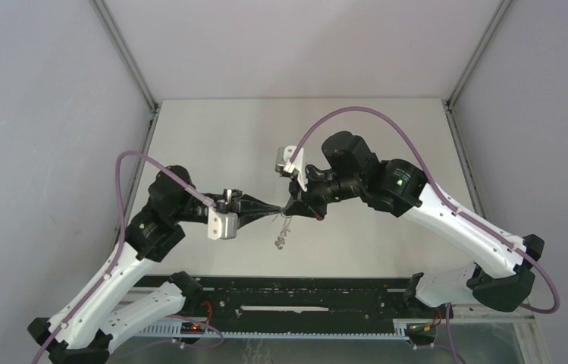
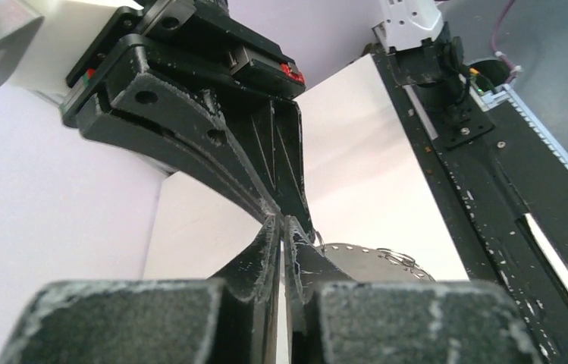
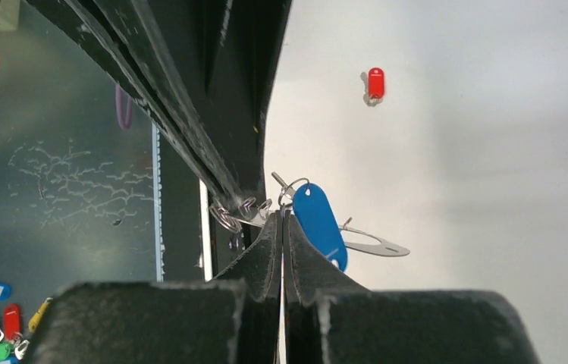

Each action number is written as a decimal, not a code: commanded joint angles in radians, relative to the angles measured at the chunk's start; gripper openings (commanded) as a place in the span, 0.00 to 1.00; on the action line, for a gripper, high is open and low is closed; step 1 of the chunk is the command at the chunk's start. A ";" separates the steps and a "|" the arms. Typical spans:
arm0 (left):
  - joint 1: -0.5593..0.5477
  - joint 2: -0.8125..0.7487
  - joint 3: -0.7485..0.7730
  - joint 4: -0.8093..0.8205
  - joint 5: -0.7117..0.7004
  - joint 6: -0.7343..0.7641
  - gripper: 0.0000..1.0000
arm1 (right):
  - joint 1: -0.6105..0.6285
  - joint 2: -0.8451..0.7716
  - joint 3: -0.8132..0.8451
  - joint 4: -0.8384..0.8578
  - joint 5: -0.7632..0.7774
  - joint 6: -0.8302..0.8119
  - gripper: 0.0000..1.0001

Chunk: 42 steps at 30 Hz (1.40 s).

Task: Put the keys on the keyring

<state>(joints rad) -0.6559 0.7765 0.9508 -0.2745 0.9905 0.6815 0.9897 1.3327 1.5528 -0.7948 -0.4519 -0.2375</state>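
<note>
— Where do we stand?

— Our left tool (image 2: 281, 230) is closed beside the keyring (image 2: 375, 255), whose beaded arc shows at the lower right of the left wrist view. Our right tool (image 3: 282, 221) is pressed shut too, and the blue key (image 3: 318, 224) seems pinched at its tips, in the centre of the right wrist view.

— And the red key (image 3: 375, 83)?

— It lies alone on the bench (image 3: 493, 152), at the upper right of that view, well apart from both tools.

— What worries us?

— The tips of the two tools nearly touch. If we push the key's small loop (image 3: 294, 189) against the ring at a bad angle, the thin wire could twist. The key could also pivot in the right grip and drop. And we cannot tell whether the loop is on the ring, so letting go on a guess would send the key down to the bench.
</note>
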 commanded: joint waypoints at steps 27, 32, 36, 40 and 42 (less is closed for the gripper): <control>-0.024 -0.048 0.043 -0.293 0.007 0.524 0.37 | -0.025 -0.001 0.043 -0.008 -0.263 -0.020 0.00; -0.048 -0.051 0.044 -0.305 0.015 0.516 0.34 | -0.020 0.012 0.051 -0.006 -0.253 -0.017 0.00; -0.056 -0.046 0.041 -0.329 0.001 0.547 0.32 | -0.015 0.016 0.056 -0.008 -0.251 -0.020 0.00; -0.060 -0.046 0.039 -0.341 -0.005 0.576 0.23 | -0.013 0.016 0.056 -0.015 -0.238 -0.021 0.00; -0.064 -0.050 0.033 -0.344 -0.019 0.600 0.17 | -0.014 0.014 0.055 -0.013 -0.231 -0.017 0.00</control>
<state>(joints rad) -0.7071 0.7326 0.9489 -0.6029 0.9737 1.2217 0.9707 1.3487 1.5635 -0.8204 -0.6880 -0.2447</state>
